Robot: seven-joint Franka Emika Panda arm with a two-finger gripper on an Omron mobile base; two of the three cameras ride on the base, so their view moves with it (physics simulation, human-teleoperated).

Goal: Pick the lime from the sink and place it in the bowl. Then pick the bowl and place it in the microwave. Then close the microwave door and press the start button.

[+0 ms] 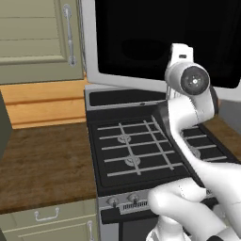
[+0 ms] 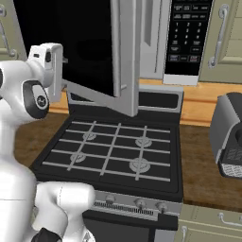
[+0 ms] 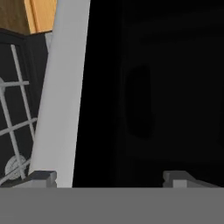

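Observation:
The microwave door (image 1: pixel 141 37) stands swung open over the stove, its black glass window framed in silver-grey. From the right base view I see its silver edge (image 2: pixel 125 56) end-on, with the microwave's black keypad panel (image 2: pixel 186 38) behind it. My gripper (image 2: pixel 63 60) is raised at the door's outer face, pointing at the glass, very near it. Through the hand view the gripper (image 3: pixel 109 179) is open, its fingertips (image 3: pixel 41 177) wide apart with nothing between them. The door's silver frame (image 3: pixel 61 96) and dark glass (image 3: pixel 153 87) lie just ahead.
A black gas stove (image 1: pixel 132 150) with grey grates lies under the door. Wooden counter (image 1: pixel 42 160) runs to its left. A dark grey appliance (image 2: pixel 229 137) stands on the counter at the right. Beige cabinets (image 1: pixel 37 33) hang on the wall.

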